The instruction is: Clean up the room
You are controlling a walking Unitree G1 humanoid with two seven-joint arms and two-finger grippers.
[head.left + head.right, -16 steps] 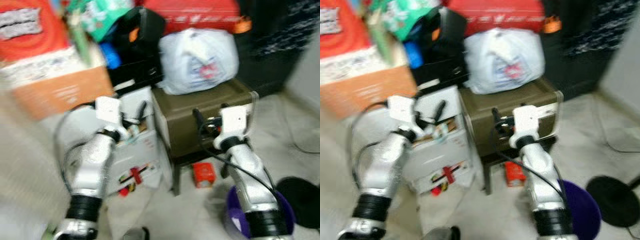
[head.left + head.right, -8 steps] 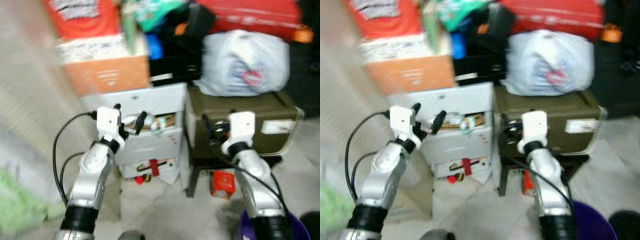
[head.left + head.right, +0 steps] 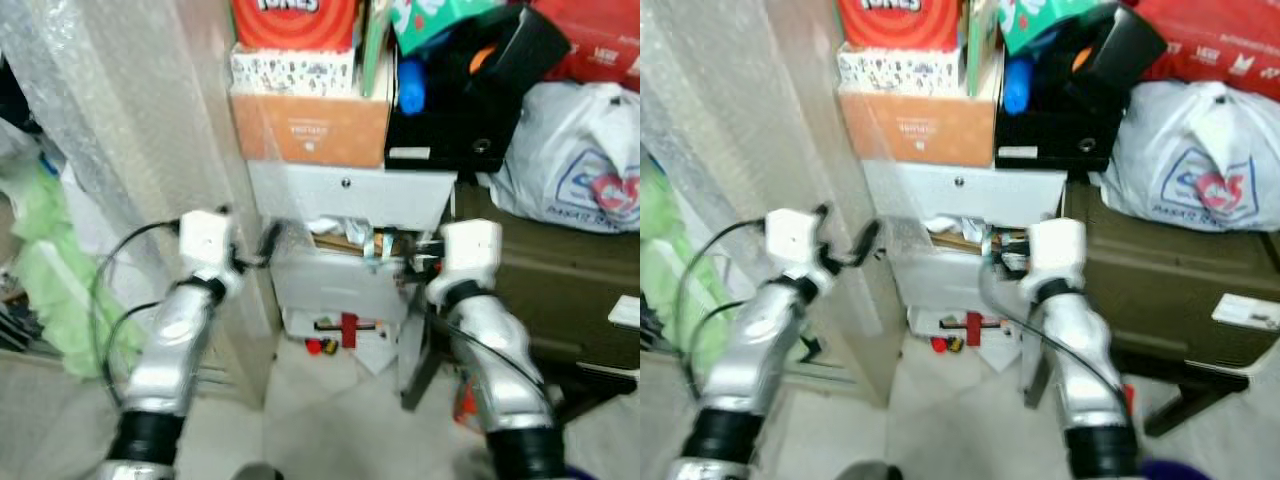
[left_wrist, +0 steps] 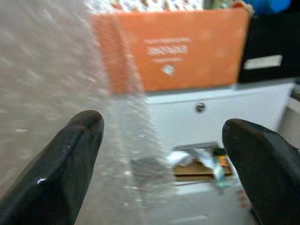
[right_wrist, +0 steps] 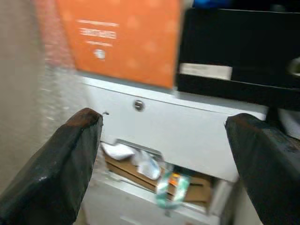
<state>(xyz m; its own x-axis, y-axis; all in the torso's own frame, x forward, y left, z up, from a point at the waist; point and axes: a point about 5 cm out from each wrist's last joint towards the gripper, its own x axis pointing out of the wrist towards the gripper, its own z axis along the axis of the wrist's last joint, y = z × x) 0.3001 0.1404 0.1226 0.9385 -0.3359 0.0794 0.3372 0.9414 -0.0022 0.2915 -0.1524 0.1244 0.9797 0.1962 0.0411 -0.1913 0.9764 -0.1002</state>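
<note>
Two grippers are raised before the white plastic drawer cabinet [image 3: 352,200]. Left gripper [image 4: 164,164], jaws wide, empty, sits left of it beside the bubble-wrap sheet [image 3: 150,130]. Right gripper [image 5: 164,154], jaws wide, empty, faces its cluttered drawer; orange cardboard box [image 3: 315,128] on top.

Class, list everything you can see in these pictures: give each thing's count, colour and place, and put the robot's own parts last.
Orange box: one, orange, on top of the white cabinet.
White cabinet: one, white, centre, drawer stuffed with paper.
Black box: one, black, beside the orange box.
Plastic bag: one, white, on the olive chest.
Olive chest: one, olive, right of the cabinet.
Bubble wrap: one sheet, clear, hanging on the left.
Red item: one, red, low at the cabinet's foot.
Left gripper: black fingers, open, raised before the cabinet.
Right gripper: black fingers, open, facing the cabinet.
</note>
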